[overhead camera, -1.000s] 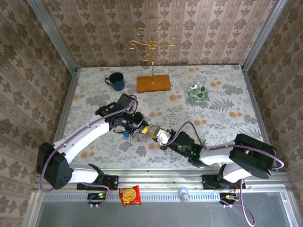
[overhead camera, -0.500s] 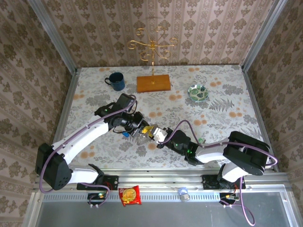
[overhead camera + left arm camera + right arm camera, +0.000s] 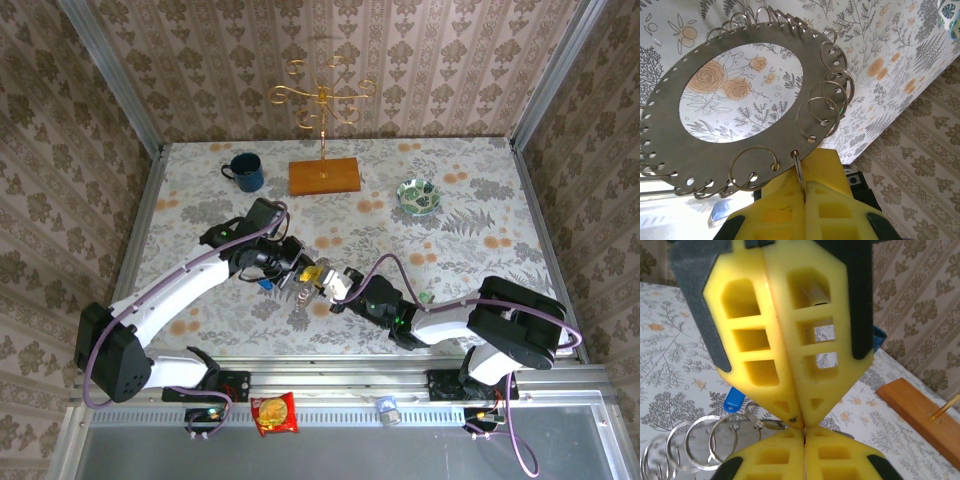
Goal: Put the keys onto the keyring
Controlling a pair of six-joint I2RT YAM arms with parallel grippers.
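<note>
The keyring (image 3: 670, 125) is a large flat grey ring with several small wire rings along its rim. My left gripper (image 3: 805, 187) is shut on one of those wire rings and holds the keyring (image 3: 303, 296) above the table. My right gripper (image 3: 804, 432) is shut, its tips meeting the left gripper's fingertips (image 3: 790, 412); nothing shows between its pads. In the top view the left gripper (image 3: 308, 272) and right gripper (image 3: 322, 280) touch tip to tip. The blue key (image 3: 733, 400) lies on the table (image 3: 265, 284) beside the ring. The greenish key (image 3: 425, 297) lies by the right arm.
At the back of the table stand a blue mug (image 3: 245, 171), a wooden base with a gold hanger (image 3: 324, 176) and a patterned green bowl (image 3: 417, 195). The wooden base (image 3: 920, 410) also lies beyond my right gripper.
My right gripper has moved left up to the left gripper's tips and its jaws have shut. The left arm holds still with the keyring.
</note>
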